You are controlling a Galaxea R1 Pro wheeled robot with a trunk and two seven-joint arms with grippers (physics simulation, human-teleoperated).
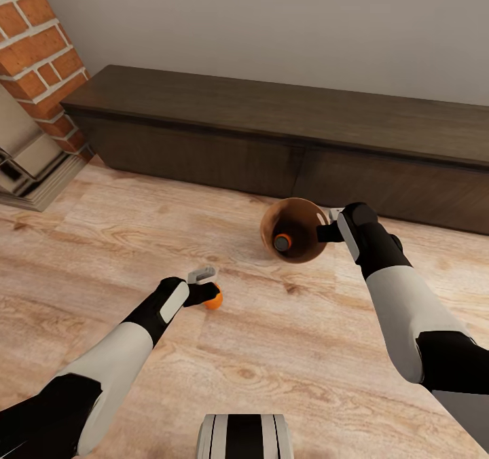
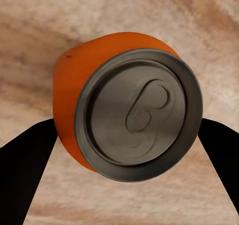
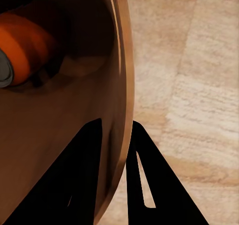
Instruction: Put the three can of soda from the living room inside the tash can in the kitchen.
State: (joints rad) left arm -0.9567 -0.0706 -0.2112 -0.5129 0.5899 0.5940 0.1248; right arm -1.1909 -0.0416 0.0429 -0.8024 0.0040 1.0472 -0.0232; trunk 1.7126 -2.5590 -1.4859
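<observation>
Left hand (image 1: 206,288) clamps 1 orange can (image 2: 127,108) over the floor (image 1: 136,235) while right hand (image 1: 331,232) pinches the bucket (image 1: 299,230) rim, mouth tilted up, 1 can (image 1: 282,242) inside, probably to drop this one in.

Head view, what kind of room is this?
Probably a living room: a brick fireplace at one side, a long low dark wood cabinet against the plain wall, and pale wood flooring.

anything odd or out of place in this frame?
Nothing spilled or damaged. The trash can is carried above the living room floor, right gripper pinching its rim, one orange can lying inside. Left gripper holds a second orange can.
</observation>
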